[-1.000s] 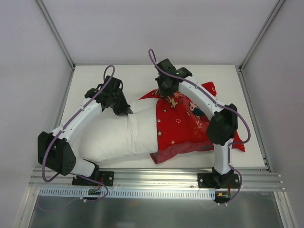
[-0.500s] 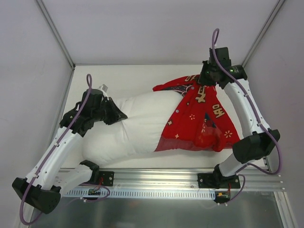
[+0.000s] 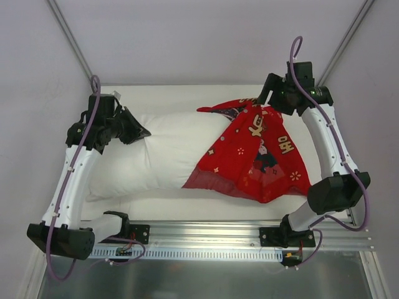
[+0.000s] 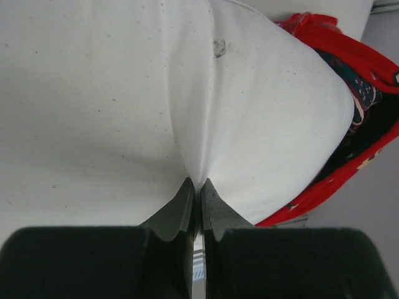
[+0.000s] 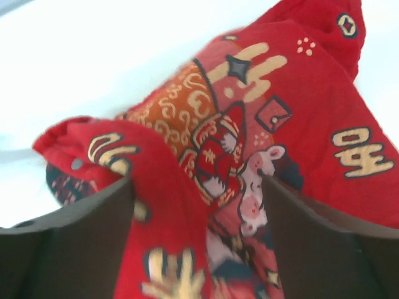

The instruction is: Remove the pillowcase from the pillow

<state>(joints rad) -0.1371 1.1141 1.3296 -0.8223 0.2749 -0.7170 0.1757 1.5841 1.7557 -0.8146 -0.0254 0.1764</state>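
Both arm bases are bolted at the near edge of the table [image 3: 181, 96], the left arm reaching up the left side and the right arm up the right side. The pillow [image 3: 165, 156] lies lengthwise across the table, with its bare white left part extending toward the near left corner and its right end inside the pillowcase [image 3: 259, 159]. The pillowcase lies crumpled over the right half of the table. Its open hem rests on the pillow about halfway along, and a fold rises toward the far right corner. The left gripper [image 3: 143, 133] is at the far left part of the pillow. In the left wrist view, the left gripper [image 4: 194, 185] has its jaws closed tight on a pinched ridge of the pillow [image 4: 112, 93], and the pillowcase [image 4: 324, 37] is visible beyond. The right gripper [image 3: 262, 99] is near the far right corner, above the raised fold. In the right wrist view, the right gripper [image 5: 196, 187] has its jaws spread wide. The bunched pillowcase [image 5: 249, 124] sits between the jaws and is not pinched.
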